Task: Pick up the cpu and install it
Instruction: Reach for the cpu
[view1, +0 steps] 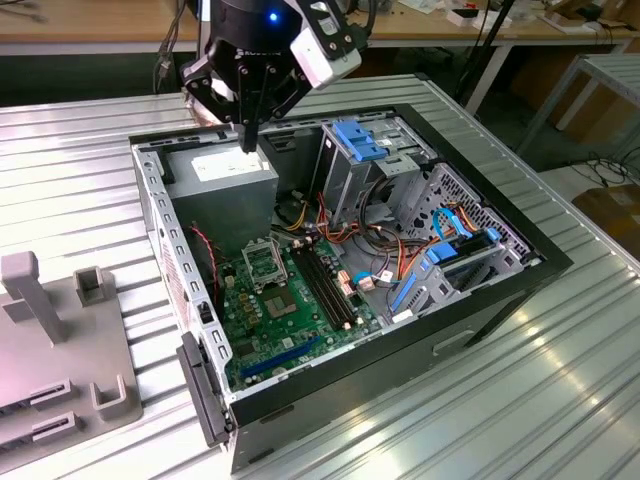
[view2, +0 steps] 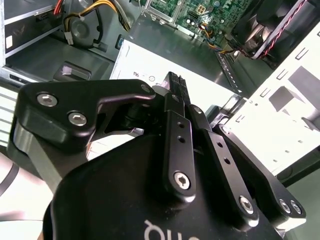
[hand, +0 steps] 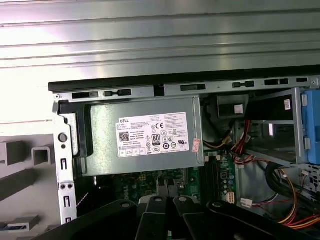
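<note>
My black gripper (view1: 249, 140) hangs over the grey power-supply box (view1: 232, 172) at the back corner of the open computer case (view1: 505, 275). Its fingers (view2: 176, 92) are pressed together into one narrow tip, pointing down at the box's white label (hand: 152, 134). I see nothing between them. The cpu is out of view. The socket with its silver retaining frame (view1: 262, 263) lies on the green motherboard (view1: 262, 325), in front of the power supply. My gripper (hand: 169, 201) also shows above the motherboard's edge in the first wrist view.
Long black memory slots (view1: 326, 288) run beside the socket. Blue-handled drive cages (view1: 362, 140) and bundles of coloured cables (view1: 395, 262) are at the exterior view's right. A grey fixture block (view1: 55, 340) stands on the ribbed metal table (view1: 520, 390) at the exterior view's left.
</note>
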